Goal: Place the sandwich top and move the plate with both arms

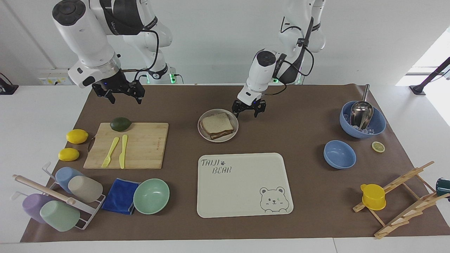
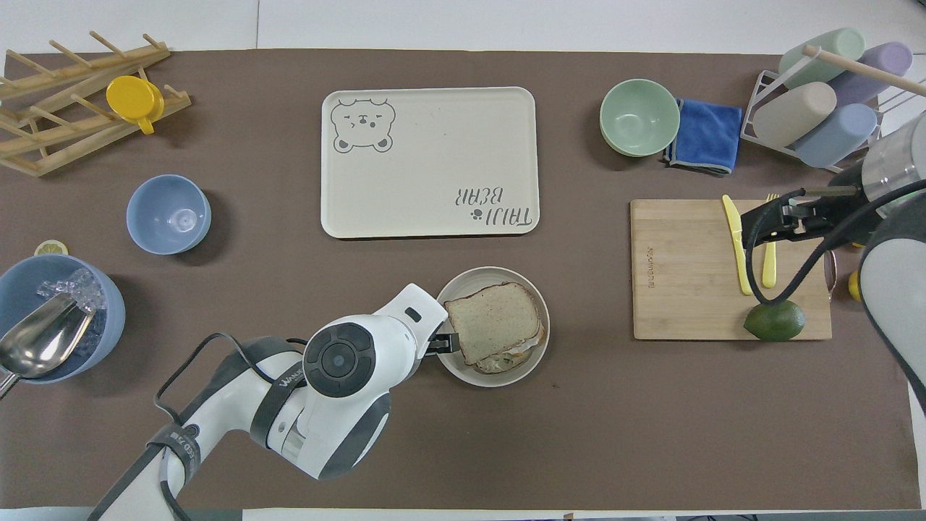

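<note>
Your light speckled wholemeal bread slice with the brown crust (image 1: 217, 123) lies on top of the sandwich on the small round beige shallow plate (image 1: 205, 135). That plate sits nearer to the robots than the large rectangular cream bear-print tray (image 1: 242, 182), just beside it. Your left gripper (image 1: 248, 111) hangs low at the plate's rim, on the side toward the left arm's end of the table, its fingers apart and empty. Your right gripper (image 1: 121, 96) is raised, well apart from the plate toward the right arm's end, fingers spread, holding nothing.
</note>
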### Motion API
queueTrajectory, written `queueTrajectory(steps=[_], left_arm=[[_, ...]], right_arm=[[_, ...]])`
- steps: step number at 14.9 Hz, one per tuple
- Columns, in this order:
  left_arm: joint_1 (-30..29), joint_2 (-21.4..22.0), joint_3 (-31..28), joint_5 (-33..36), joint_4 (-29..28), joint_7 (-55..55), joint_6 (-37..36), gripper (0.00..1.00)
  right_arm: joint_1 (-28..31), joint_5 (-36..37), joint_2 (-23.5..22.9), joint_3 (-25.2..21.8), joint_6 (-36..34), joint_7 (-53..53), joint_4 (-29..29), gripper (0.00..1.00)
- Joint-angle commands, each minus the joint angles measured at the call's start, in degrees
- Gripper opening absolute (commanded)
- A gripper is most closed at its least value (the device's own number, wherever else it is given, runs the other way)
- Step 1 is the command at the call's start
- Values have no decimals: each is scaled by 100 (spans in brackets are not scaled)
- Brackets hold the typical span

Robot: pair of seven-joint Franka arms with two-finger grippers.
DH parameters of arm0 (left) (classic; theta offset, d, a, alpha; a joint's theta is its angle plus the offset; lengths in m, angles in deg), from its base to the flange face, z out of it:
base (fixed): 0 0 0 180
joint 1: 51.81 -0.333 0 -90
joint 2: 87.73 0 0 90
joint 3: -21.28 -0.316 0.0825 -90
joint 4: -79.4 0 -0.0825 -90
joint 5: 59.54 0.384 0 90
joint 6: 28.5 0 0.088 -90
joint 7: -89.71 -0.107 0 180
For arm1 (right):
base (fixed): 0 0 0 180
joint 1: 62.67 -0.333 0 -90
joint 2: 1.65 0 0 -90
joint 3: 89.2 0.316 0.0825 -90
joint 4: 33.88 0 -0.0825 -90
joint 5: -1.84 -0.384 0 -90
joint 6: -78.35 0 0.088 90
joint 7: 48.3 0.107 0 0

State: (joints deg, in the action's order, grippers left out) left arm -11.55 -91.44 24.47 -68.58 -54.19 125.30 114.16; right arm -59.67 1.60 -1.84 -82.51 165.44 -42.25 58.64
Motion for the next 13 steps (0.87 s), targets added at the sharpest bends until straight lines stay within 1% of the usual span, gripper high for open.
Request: queueTrajectory(steps=[1,3,5,6,8,9,10,11,13], left_arm=[[148,-147,-90,-71,-27,-17,324,82],[140,-253,-90,-71,-1,-43,438,79],[131,-288,-90,-98,26,-43,517,77],[131,-297,-90,-98,35,-52,518,76],[131,-297,-90,-98,52,-52,526,74],[140,-306,-90,-98,61,-61,526,70],[140,-315,-90,-98,61,-61,552,65],[140,-324,-90,-98,61,-61,631,60],[140,-420,-90,-98,70,-61,693,46]], right_arm=[[131,-125,-104,-10,-263,-210,-348,100],[166,-20,-122,8,-446,-218,-392,100],[428,-64,-366,43,-1112,-236,-978,100],[412,-3,-429,25,-1298,-358,-1207,100],[220,50,-421,-71,-1222,-412,-1184,100],[88,59,-421,-228,-1151,-403,-1131,100],[-191,59,-438,-456,-1124,-412,-1131,100],[-412,-36,-447,-771,-1081,-420,-1122,100],[-528,-55,-421,-897,-1106,-429,-1096,100]])
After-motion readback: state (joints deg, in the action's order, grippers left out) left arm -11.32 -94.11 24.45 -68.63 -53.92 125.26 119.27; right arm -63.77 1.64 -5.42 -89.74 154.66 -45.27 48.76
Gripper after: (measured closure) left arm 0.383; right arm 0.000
